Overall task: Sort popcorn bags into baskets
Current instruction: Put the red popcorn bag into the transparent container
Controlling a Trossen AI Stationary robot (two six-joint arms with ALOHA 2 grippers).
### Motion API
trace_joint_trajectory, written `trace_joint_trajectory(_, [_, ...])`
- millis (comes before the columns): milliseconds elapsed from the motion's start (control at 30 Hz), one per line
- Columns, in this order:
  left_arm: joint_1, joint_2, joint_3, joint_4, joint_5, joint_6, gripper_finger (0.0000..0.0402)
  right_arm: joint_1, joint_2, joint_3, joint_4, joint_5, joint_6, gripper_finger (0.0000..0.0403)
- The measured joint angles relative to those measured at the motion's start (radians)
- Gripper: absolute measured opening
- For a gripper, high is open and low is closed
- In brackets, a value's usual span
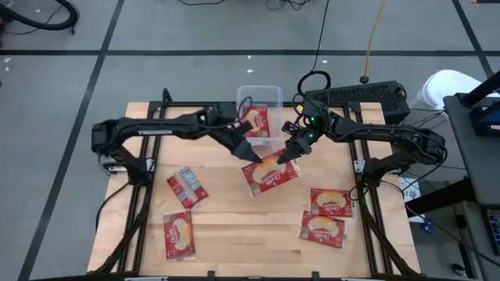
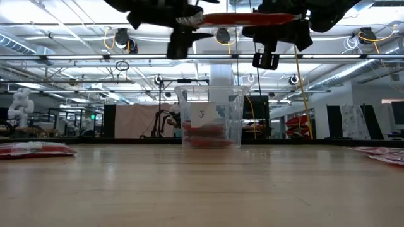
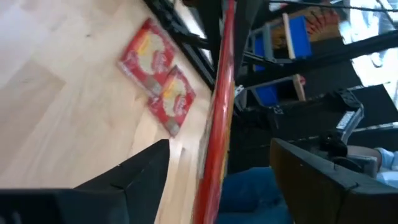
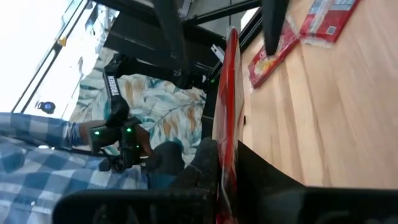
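Progress so far: maybe one or two bags in tub (image 1: 273, 95), rest not sorted.

- left of left claw (image 1: 248, 153), on table (image 1: 226, 226): grey-backed bag (image 1: 187, 186) and red bag (image 1: 179, 235), both untouched
- left claw: fingers spread wide, gripping nothing, airborne bag (image 1: 269, 173) edge sits between them
- right claw (image 1: 287, 153): clamped on that bag, above table, just short of tub
- right of right claw: two bags (image 1: 326, 216) flat on table

Four left plus the airborne one, I'd say.

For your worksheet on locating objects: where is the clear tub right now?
In the high view the tub sits at the table's far edge, near the middle, just beyond both grippers; red bags lie inside it.
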State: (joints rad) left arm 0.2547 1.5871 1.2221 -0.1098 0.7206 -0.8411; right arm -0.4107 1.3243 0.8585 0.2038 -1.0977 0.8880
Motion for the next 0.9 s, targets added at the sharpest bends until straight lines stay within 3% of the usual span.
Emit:
trace_joint_trajectory(300, [-0.066,0.064,0.0,0.174,0.076,-0.003,0.0201,0.0,0.0,0.0,0.002,-0.009,-0.055,0.0011])
trace_joint_trajectory(433, [-0.074,0.065,0.0,0.172,0.075,0.012,0.0129,0.001,0.0,0.0,0.002,0.006,-0.081,0.0011])
trace_joint_trajectory(633, [-0.074,0.065,0.0,0.086,0.017,0.011,0.0021,0.002,-0.001,-0.001,-0.008,0.119,-0.11,0.0013])
trace_joint_trajectory(733, [-0.072,0.064,0.0,0.064,0.004,0.02,0.0022,0.002,-0.005,-0.001,-0.007,0.18,-0.103,0.0032])
trace_joint_trajectory(900, [-0.074,0.045,-0.001,0.055,0.008,0.007,0.0039,-0.012,-0.036,-0.001,-0.013,0.299,-0.033,0.0105])
